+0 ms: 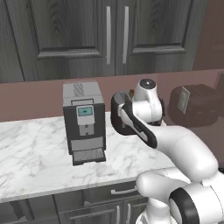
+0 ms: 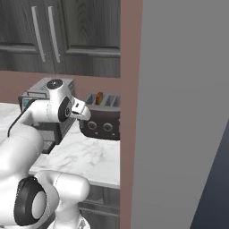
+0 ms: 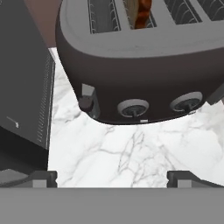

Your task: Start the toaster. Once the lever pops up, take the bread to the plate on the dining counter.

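The dark toaster (image 3: 144,65) stands on the marble worktop straight ahead of my gripper (image 3: 112,179). Its two round knobs (image 3: 133,107) face me, and its lever (image 3: 85,103) sticks out at the front's left end. The bread (image 3: 142,12), a tan-brown slice, stands in one of the top slots. My gripper is open, hovering above the worktop a short way in front of the toaster and touching nothing. From the right base view the toaster (image 2: 103,120) with the bread (image 2: 99,97) sits just past my hand. The plate and the dining counter are out of view.
A boxy grey coffee machine (image 1: 83,120) stands close to the toaster's left, and its side (image 3: 24,83) is beside my gripper. Dark cabinets (image 1: 109,35) hang above. A tall grey panel (image 2: 183,112) blocks the right side. Bare marble (image 3: 131,153) lies under the gripper.
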